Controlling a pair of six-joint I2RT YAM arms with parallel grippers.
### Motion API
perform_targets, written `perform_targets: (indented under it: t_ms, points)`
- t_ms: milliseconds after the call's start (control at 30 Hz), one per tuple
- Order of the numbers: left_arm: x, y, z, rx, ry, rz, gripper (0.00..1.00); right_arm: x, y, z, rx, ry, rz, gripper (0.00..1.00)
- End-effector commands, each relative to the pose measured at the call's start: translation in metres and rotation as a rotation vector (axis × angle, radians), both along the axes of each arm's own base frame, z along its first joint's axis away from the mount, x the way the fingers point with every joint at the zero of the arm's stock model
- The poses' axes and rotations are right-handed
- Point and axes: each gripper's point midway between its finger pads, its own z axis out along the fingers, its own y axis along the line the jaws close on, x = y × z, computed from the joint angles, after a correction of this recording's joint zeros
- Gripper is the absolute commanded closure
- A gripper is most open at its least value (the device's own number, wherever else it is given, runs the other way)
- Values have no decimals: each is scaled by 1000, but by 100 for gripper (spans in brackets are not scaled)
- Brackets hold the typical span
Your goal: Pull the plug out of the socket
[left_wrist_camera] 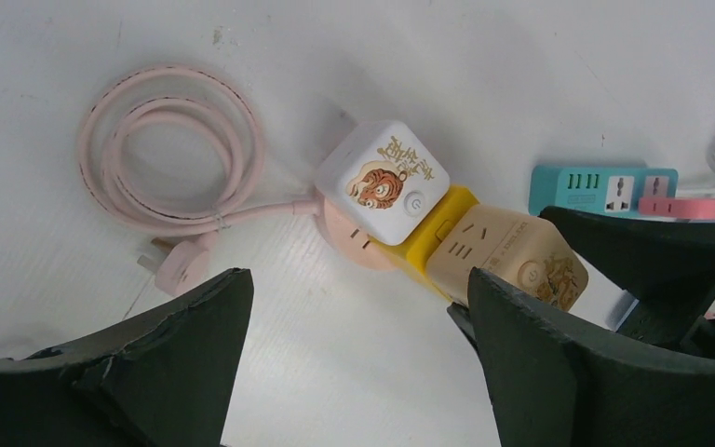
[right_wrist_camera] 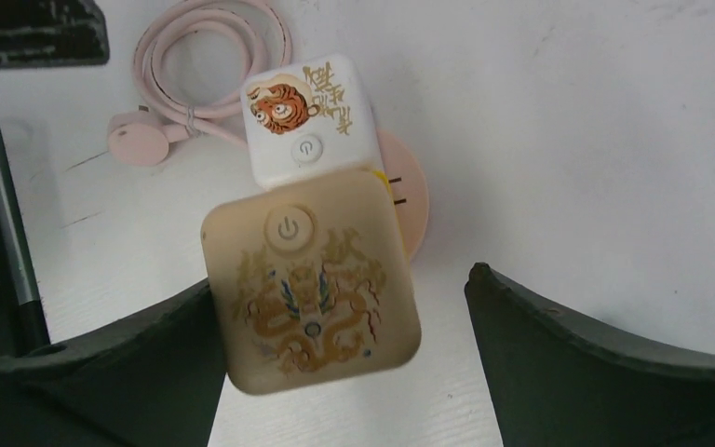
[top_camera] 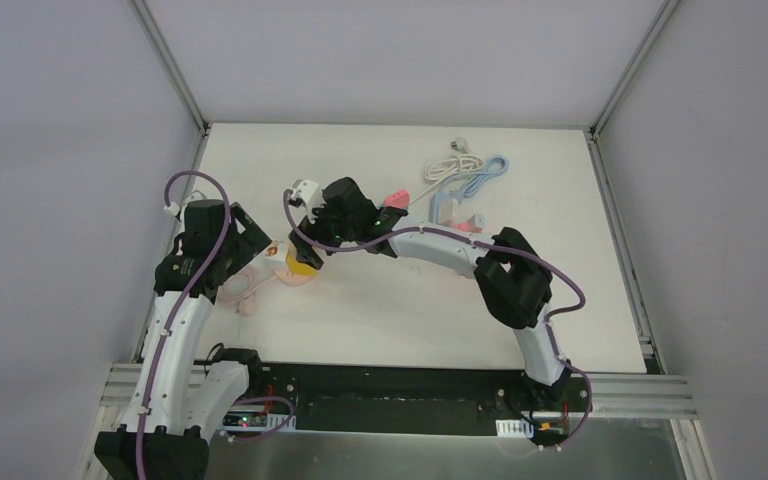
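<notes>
A pink socket base (left_wrist_camera: 349,235) with a coiled pink cable (left_wrist_camera: 163,149) lies on the white table. A white tiger cube (left_wrist_camera: 384,179), a yellow block (left_wrist_camera: 428,244) and a beige dragon cube (left_wrist_camera: 507,253) are joined to it in a row. My left gripper (left_wrist_camera: 357,279) is open, just near of the cluster, its right finger (left_wrist_camera: 540,354) beside the beige cube. My right gripper (right_wrist_camera: 342,279) is open above the beige cube (right_wrist_camera: 312,284); the cube sits against its left finger (right_wrist_camera: 149,363), with a gap to the right one. The cluster (top_camera: 298,266) lies between both grippers.
A teal power strip (left_wrist_camera: 603,189) and a pink strip (left_wrist_camera: 687,207) lie to the right of the cluster. White (top_camera: 452,165) and blue (top_camera: 485,180) cables lie at the table's back right. The pink cable's plug (left_wrist_camera: 182,265) rests near my left finger.
</notes>
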Motion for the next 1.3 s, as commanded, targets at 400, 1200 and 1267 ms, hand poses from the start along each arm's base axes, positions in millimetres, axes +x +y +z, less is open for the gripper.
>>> perform_targets:
  t_ms: [400,1200,1267]
  points:
    - [-1,-13,-15,-65,34,-58,12,-15,-13,17,-32,-53,14,37]
    - [-9,-95,-69,-330,86,-360,37,-50,-47,30,-48,47,-226,11]
    - [-11,-97,-71,-338,82,-372,40,-57,-44,35,-31,50,-170,14]
